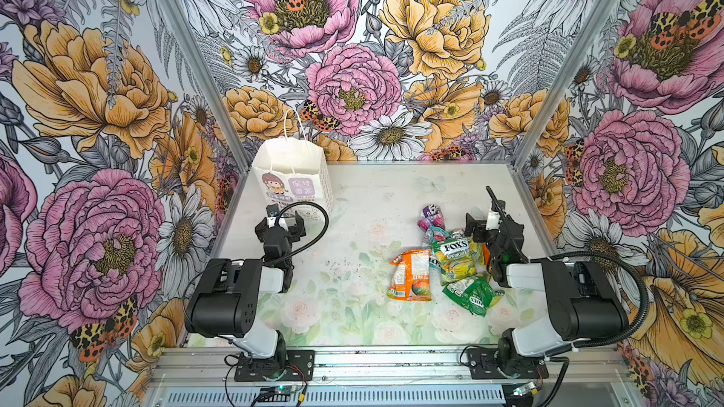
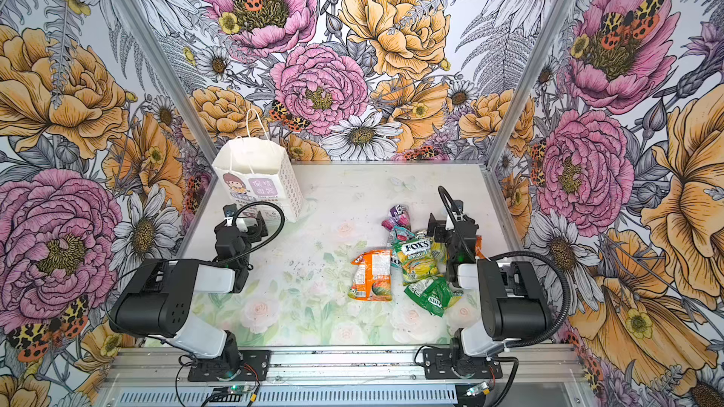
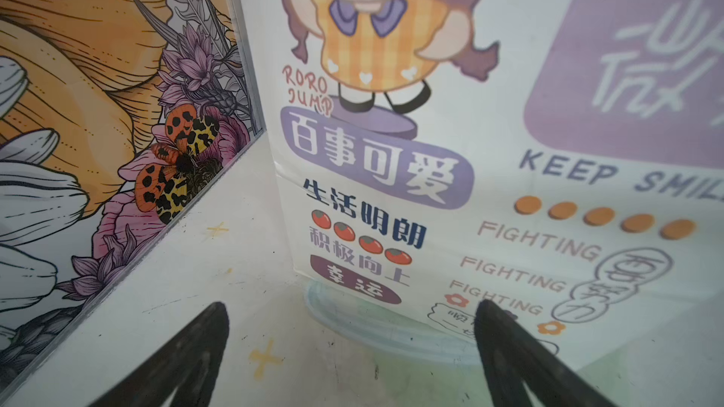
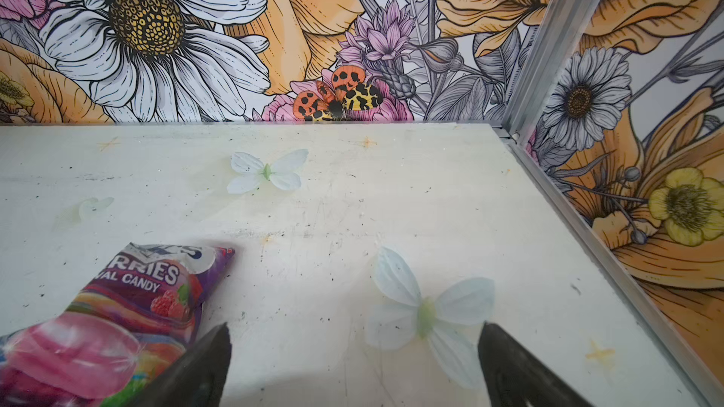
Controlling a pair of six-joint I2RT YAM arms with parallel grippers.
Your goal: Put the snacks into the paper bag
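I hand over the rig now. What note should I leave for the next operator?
Left gripper: open, empty, facing the tall white paper bag, which stands upright at the far left of the table.
Right gripper: open, empty, beside the purple plastic candy packet.
Orange plastic chip packet, yellow-green FOX'S packet and green packet lie on the table at the right.
Done: no packet picked yet. Left: all visible packets go into the bag.

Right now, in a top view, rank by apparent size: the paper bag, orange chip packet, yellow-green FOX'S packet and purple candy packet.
1. paper bag, clearly largest.
2. orange chip packet and yellow-green FOX'S packet: too alike to rank.
3. purple candy packet, smallest.
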